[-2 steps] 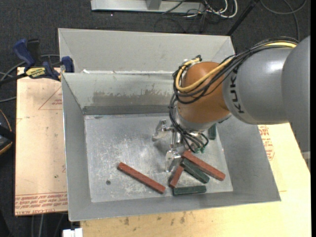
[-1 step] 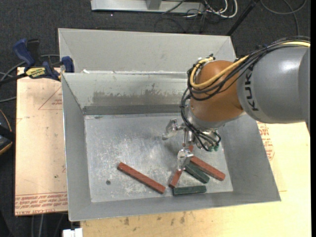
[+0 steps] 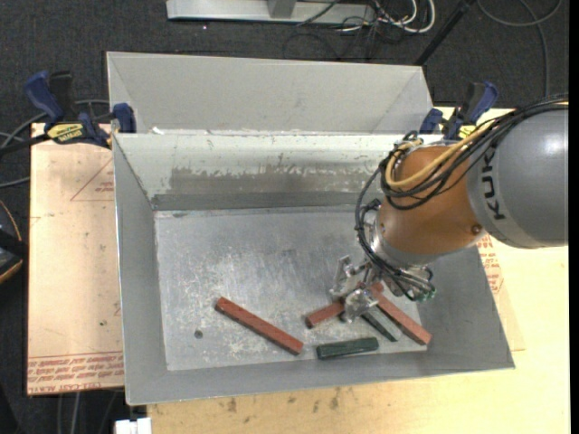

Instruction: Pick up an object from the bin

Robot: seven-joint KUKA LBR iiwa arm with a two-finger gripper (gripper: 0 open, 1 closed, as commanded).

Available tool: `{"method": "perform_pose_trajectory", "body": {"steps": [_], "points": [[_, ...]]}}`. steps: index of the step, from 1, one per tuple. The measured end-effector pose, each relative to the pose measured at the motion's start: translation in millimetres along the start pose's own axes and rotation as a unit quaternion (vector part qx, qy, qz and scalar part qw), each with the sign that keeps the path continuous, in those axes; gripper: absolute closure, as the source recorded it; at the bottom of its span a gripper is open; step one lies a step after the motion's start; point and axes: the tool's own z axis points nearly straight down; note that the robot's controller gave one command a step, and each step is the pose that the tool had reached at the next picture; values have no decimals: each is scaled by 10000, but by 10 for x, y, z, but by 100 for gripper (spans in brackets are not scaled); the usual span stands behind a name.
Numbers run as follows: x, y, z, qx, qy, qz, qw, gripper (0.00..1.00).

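Camera view, from above: a grey metal bin [image 3: 136, 269] with a scuffed floor. The arm [image 3: 529, 188] enters from 3 o'clock. Its wrist carries an orange cover [image 3: 430, 211], with cables [image 3: 412, 168] looped over the top of it. The gripper [image 3: 355, 302] stands low in the bin, at about 4 o'clock on the floor.

Items noted, all lying flat in the front half of the floor:

1. A short reddish-brown bar [image 3: 322, 316] lies directly at the gripper. It runs out from under the tool toward 8 o'clock, and its upper end meets the gripper's tip.
2. A second reddish-brown bar [image 3: 404, 323] lies at 4 o'clock from the gripper, slanting down toward the bin's 5 o'clock corner. Its upper end is hidden under the wrist.
3. A thin dark stick [image 3: 383, 326] lies just beside that bar, on its 7 o'clock side and roughly parallel to it.
4. A dark green stick [image 3: 346, 349] lies at 6 o'clock from the gripper, nearly level, near the front wall and apart from the short bar.
5. A long reddish-brown bar [image 3: 258, 325] lies well apart at 8 o'clock, slanting from upper left to lower right.

Tool state: I cannot tell how far the gripper is open. The wrist and cover mask its working end. I also cannot tell whether it has hold of the short bar or merely rests against it.
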Motion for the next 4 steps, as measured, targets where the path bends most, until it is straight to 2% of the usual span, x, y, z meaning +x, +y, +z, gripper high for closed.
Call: {"method": "perform_pose_trajectory", "body": {"steps": [1, 2, 3, 4], "points": [[0, 0, 0, 0, -1, 0, 10000, 100], [88, 109, -1060, -20, 55, -91, 9999, 100], [89, 109, -1059, -21, 56, -91, 9999, 100], [-6, -163, -671, 2, 10, -133, 9999, 100]]}}
